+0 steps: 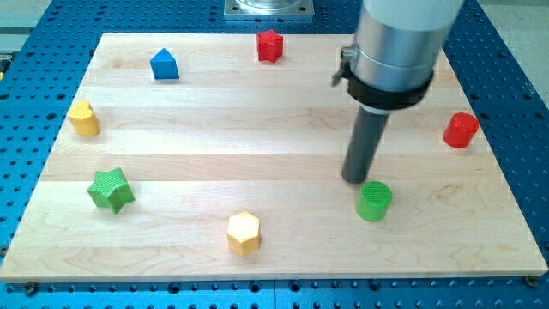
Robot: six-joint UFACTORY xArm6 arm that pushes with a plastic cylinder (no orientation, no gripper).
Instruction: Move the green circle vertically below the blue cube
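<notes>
A red star [269,45] sat near the board's top edge, and a red cylinder [461,130] at the view's right. A yellow cylinder [84,118], green star [111,189] and yellow hexagon [244,232] lay left and bottom on the wooden board [214,129].

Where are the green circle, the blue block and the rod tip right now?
green circle [375,201]: camera view, on its round top face.
blue block [164,65]: camera view, on its front face.
my tip [355,179]: camera view, on the rod's very end, just up-left of the green circle.
</notes>
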